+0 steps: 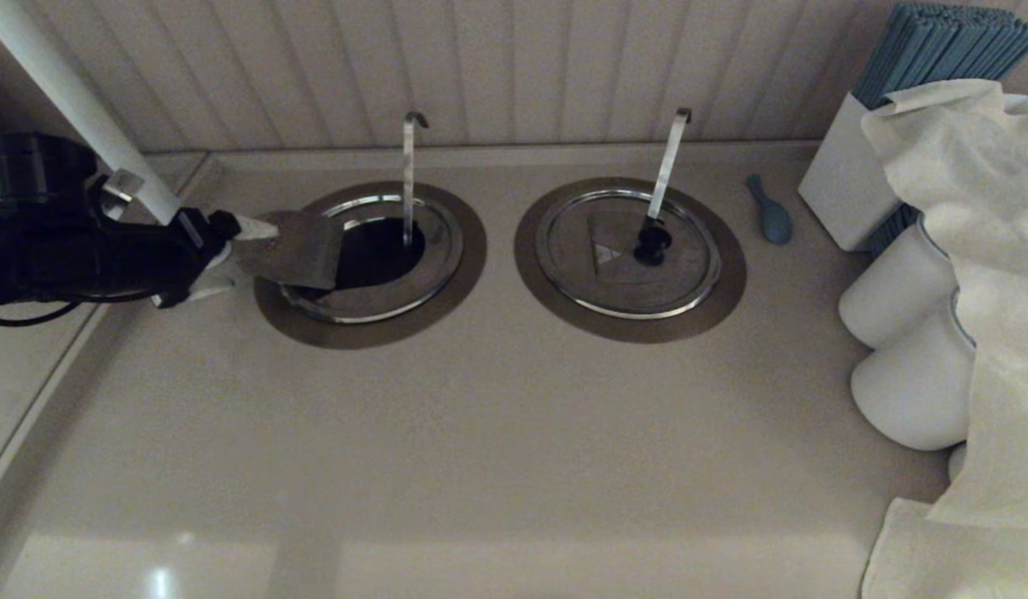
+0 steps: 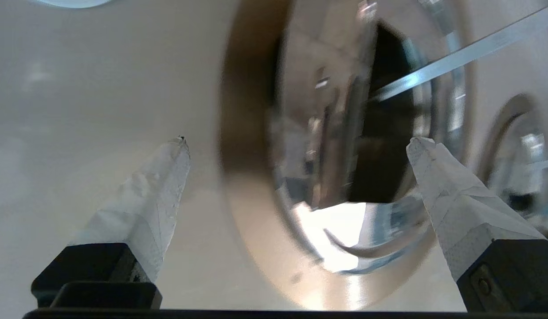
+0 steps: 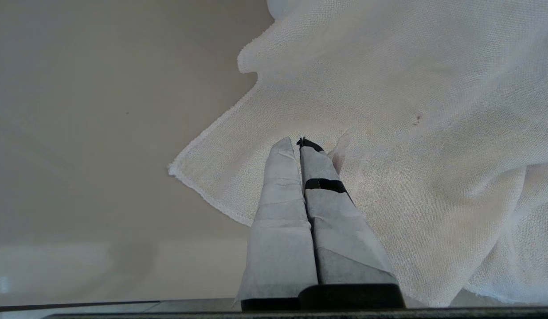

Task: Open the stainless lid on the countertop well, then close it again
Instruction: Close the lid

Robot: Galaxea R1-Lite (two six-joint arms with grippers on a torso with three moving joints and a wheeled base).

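Right gripper [image 3: 300, 144]: fingers together, over white cloth [image 3: 411, 110]. Left gripper [image 1: 231, 258]: reaching in at a slant, fingers apart, beside raised lid flap [image 1: 302, 248] of open well [image 1: 381, 254].

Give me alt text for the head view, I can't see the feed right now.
The left gripper, fingers open, is at the raised stainless lid, which stands tipped up over the left side of the countertop well, exposing its dark hole. The twin lid on the right stays shut; the right arm is out of view.

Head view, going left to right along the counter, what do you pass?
left end effector → raised stainless lid → open countertop well → closed twin lid → blue spoon → white jars
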